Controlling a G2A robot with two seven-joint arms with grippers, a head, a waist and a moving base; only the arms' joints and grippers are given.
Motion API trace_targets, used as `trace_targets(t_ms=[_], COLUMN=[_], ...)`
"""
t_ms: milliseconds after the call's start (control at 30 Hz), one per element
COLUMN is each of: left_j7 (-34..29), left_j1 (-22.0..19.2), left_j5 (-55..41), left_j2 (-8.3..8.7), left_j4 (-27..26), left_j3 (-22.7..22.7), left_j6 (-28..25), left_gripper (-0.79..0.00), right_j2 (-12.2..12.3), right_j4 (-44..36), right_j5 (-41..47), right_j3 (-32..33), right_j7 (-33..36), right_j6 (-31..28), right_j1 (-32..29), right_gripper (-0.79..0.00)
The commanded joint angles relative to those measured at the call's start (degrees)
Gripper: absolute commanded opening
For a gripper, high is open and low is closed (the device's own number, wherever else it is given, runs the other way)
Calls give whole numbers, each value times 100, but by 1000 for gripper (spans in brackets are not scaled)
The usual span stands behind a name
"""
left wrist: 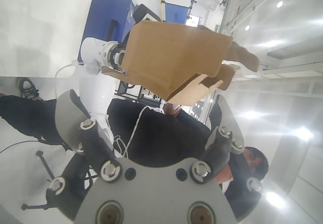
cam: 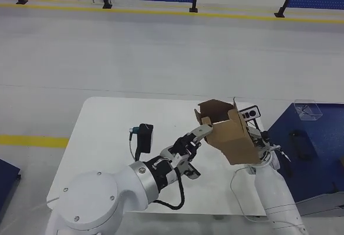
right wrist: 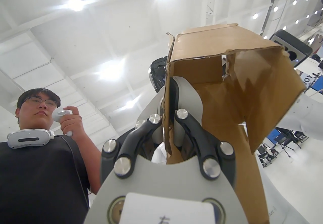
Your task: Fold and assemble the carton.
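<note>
Brown corrugated-cardboard carton (cam: 233, 138) is held tilted in the air over the right far part of the white table (cam: 107, 153); right gripper (right wrist: 171, 95) is pinched on one side wall near the carton's lower end, one finger inside and one outside with the wall edge between them; so the right arm is the anchor and the left arm is free. Key relation: left gripper (cam: 199, 131) sits just beside the carton's left face, jaws spread wide, holding nothing; in the left wrist view the carton hangs straight ahead of the spread fingers (left wrist: 69, 111), within their span; whether the nearest fingertip touches the cardboard, cannot tell. Long axis runs from the right gripper's clamp up and away to the far left, ending at the open mouth; loose flaps (left wrist: 243, 58) stick out there unfolded, so my read is body erected, end not yet closed. Next move likely needs the left gripper to shift along the body to that end and press a flap inward against the right's hold. Room: open air above and beyond the mouth; black box-shaped camera (cam: 144, 136) with a cable is mounted on the left arm; blue cabinet (cam: 330, 135) stands just off the table's right edge; main risk is the single-wall pinch pivoting under a push.
</note>
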Motion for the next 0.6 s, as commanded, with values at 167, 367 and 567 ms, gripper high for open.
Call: trace_targets(t_ms=[167, 367, 567], left_j7=[424, 723, 989], left_j1=[-266, -496, -761], left_j5=[-238, -645, -930], left_j2=[84, 105, 150], left_j4=[225, 316, 411], left_j3=[549, 617, 819], left_j6=[-1, -1, -1], left_gripper=[0, 0, 0], right_j2=[-4, 11, 21], right_j4=[-36, -120, -172], right_j5=[-44, -164, -202], right_j3=[28, 63, 57], right_j7=[-2, -2, -2], right_j6=[15, 22, 36], right_j1=[-17, -81, -136], right_gripper=[-785, -785, -785])
